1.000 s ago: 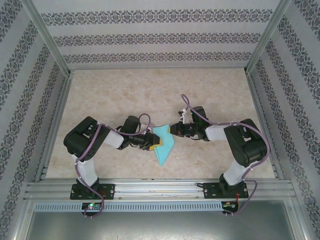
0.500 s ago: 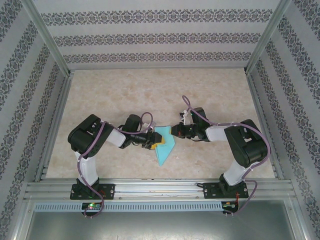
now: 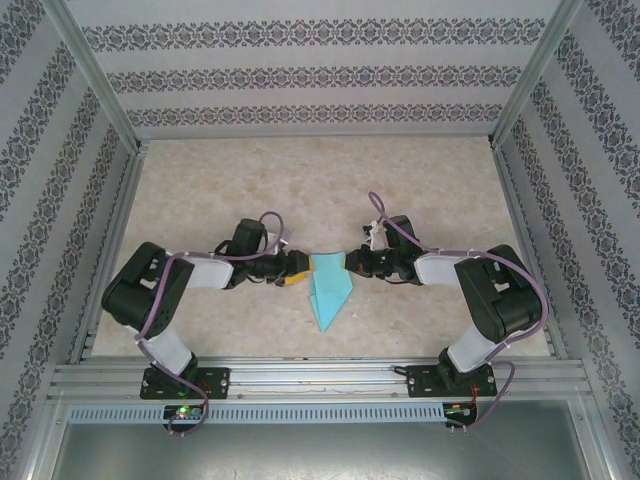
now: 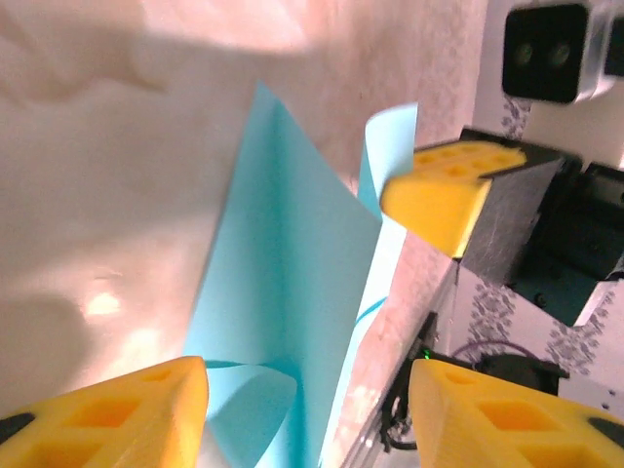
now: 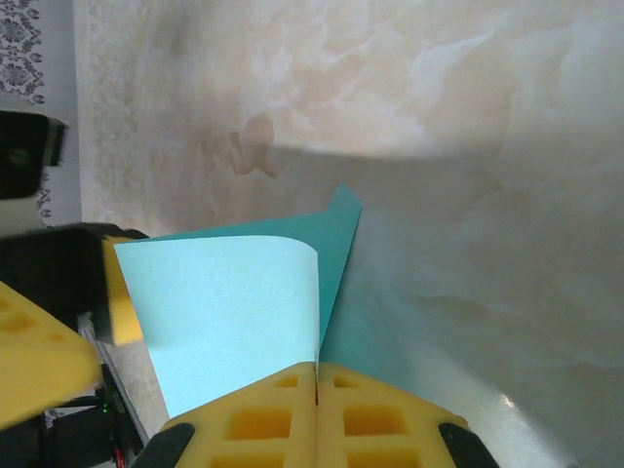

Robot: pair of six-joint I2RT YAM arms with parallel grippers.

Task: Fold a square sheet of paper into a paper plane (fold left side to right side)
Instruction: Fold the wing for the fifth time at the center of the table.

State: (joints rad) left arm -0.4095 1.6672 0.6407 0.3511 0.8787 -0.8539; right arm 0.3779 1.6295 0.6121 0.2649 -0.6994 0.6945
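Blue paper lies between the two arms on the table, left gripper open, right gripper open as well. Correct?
Not quite: the right gripper is shut, clamped on an edge of the blue paper. The right wrist view shows its jaws pressed together with the sheet coming out from between them. The rest holds: the left gripper is open, and the paper lies between the two arms.

Striped patterned wallpaper walls (image 3: pixel 320 75), beige marbled tabletop (image 3: pixel 230 180), alu frame (image 3: pixel 320 372).

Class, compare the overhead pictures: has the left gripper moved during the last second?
Yes. The left gripper has drawn back leftward, slightly farther from the near rail, off the blue paper.
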